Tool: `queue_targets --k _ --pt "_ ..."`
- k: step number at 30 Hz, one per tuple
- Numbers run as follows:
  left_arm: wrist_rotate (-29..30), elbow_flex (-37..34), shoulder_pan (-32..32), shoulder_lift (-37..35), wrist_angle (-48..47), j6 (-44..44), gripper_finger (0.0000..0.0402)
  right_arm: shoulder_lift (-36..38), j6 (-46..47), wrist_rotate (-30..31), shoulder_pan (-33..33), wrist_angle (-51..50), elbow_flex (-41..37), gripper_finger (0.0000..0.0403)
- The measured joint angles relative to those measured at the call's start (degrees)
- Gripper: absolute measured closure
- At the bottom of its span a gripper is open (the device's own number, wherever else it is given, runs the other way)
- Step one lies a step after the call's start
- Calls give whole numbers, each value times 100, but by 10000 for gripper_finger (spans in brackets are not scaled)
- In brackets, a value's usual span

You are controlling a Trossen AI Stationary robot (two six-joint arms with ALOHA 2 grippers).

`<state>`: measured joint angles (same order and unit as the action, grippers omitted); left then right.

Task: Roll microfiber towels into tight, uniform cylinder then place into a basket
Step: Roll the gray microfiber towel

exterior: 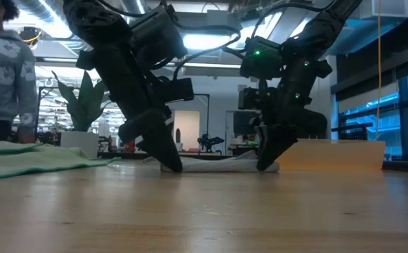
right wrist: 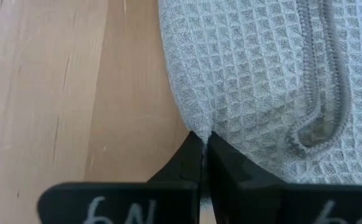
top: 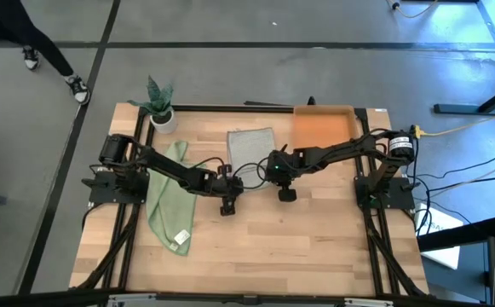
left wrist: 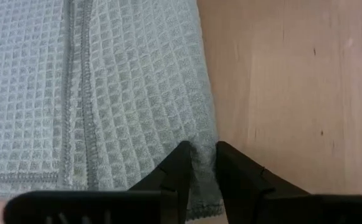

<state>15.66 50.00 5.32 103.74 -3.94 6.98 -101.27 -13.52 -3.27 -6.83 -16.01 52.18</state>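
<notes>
High view looks straight down on the whole bench (top: pixel 315 247); low view looks level across it. Both wrist views sit close above the grey towel (left wrist: pixel 106 93), which all four share.
</notes>
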Motion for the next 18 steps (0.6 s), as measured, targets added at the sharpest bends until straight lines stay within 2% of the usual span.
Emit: queue_targets --k 5,9,15,18 --pt "6 4 -2 -3 -141 38 394 0 256 -114 -2 -4 0 390" --pt "-359 42 -36 -105 -280 41 399 9 572 -629 0 -50 0 390" --pt "-1207 454 -256 -225 -1015 50 401 75 746 -923 -10 -786 303 391" --pt "-1509 689 -431 -225 -1486 46 401 76 838 -1273 -62 -1055 529 391"
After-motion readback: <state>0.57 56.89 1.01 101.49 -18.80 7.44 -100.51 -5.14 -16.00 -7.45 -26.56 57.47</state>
